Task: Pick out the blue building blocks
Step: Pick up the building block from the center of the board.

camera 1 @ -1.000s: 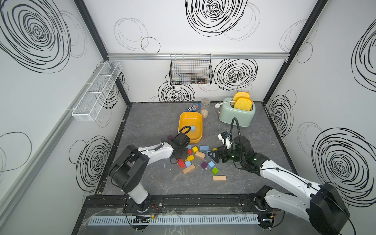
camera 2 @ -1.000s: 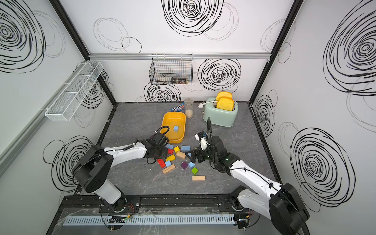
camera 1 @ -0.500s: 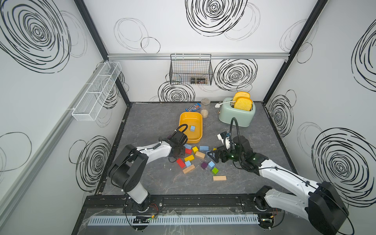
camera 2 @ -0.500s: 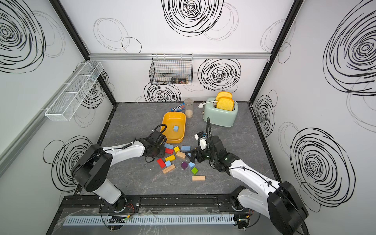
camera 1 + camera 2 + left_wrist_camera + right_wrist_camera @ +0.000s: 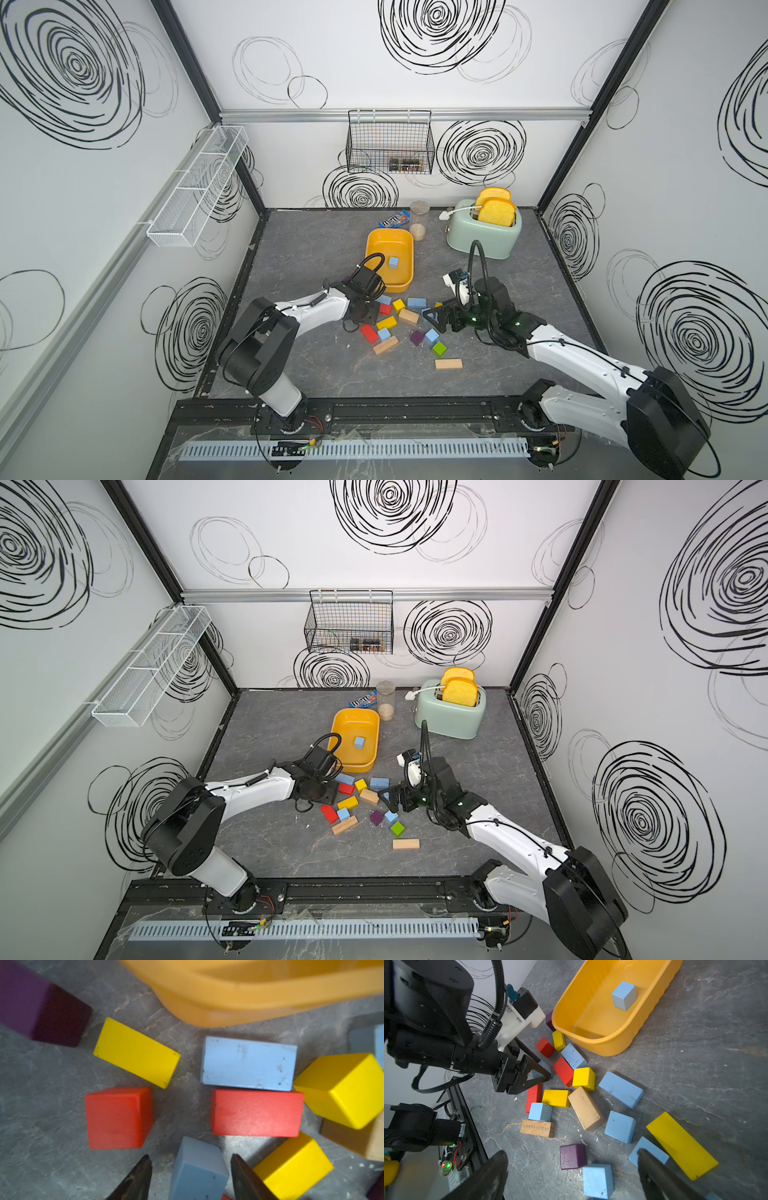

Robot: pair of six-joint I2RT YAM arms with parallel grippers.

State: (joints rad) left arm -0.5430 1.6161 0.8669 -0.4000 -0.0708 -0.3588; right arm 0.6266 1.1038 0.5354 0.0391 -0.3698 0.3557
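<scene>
Again, found right claw gaping, empty, unmoved since a second ago. Caught left claw parted astride small light-blue cube on grey desk, gap at one finger shown by left wrist view, hidden in both top views. Spotted another light-blue cube inside yellow plastic tub.

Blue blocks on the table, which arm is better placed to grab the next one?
Left: the left gripper straddles a blue cube; the right gripper hangs open above the scattered blocks.
</scene>
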